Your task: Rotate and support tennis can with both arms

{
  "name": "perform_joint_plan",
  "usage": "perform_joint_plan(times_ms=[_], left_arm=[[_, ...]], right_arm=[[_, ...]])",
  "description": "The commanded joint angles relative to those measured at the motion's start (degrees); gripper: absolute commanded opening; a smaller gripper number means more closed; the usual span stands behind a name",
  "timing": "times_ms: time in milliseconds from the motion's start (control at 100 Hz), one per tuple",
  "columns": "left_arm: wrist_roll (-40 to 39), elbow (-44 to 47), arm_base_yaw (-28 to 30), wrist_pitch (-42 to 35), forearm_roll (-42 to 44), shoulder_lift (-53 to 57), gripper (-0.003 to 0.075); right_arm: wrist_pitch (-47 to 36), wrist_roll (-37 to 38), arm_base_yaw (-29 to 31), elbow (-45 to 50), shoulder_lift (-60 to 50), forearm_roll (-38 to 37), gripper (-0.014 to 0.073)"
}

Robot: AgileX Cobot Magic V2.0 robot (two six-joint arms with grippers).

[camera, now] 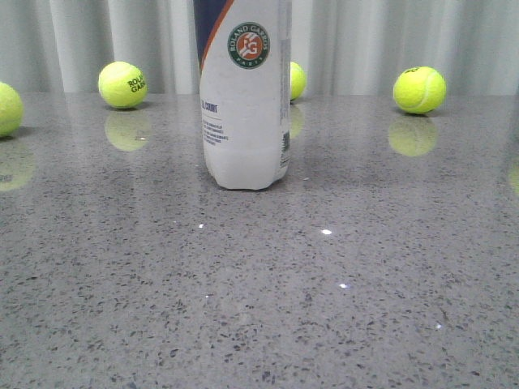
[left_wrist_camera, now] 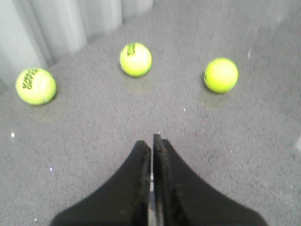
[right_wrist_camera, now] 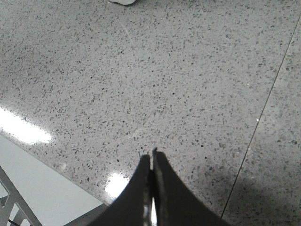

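Tennis can (camera: 243,97) upright, frame centre | left gripper (left_wrist_camera: 152,141), right gripper (right_wrist_camera: 151,157) pinched closed, empty | spread both before flanking can

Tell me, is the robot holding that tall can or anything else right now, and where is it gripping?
Nothing is held. The left gripper and right gripper both have their fingers pressed together with nothing between them, and the tennis can stands untouched on the table.

Glossy speckled grey table (camera: 259,308), pale pleated curtain (camera: 349,40) behind.

Each tool, left (left_wrist_camera: 152,141) and right (right_wrist_camera: 151,157), has two matte black, tapering, pointed fingers.
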State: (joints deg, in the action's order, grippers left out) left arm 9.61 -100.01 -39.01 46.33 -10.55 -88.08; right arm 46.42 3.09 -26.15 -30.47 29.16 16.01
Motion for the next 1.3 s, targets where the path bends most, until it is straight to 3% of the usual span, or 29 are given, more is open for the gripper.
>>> perform_joint_plan(times_ms=[0,190,520,750,1290], left_arm=[[-1.21,5.22,-0.44,-11.62,-1.21,5.91,-0.0021],[-1.21,23.93,-0.44,-26.48,-1.12,16.20,-0.0021],[-1.21,51.45,-0.44,-40.14,-1.23,33.81,-0.0021],[-1.21,63.28,0.03,-41.43,-1.35,43.20,-0.0021],[-1.21,87.35,13.77,-44.56,-1.09,68.99,-0.0021]], right_arm=[[-2.92,-0.15,0.41,-1.53,0.02,1.10,-0.0058],[-2.92,-0.15,0.41,-1.53,0.02,1.10,-0.0058],[-2.92,-0.15,0.41,-1.53,0.02,1.10,-0.0058],[-2.92,-0.15,0.41,-1.53,0.02,1.10,-0.0058],[-2.92,-0.15,0.41,-1.53,0.02,1.10,-0.0058]])
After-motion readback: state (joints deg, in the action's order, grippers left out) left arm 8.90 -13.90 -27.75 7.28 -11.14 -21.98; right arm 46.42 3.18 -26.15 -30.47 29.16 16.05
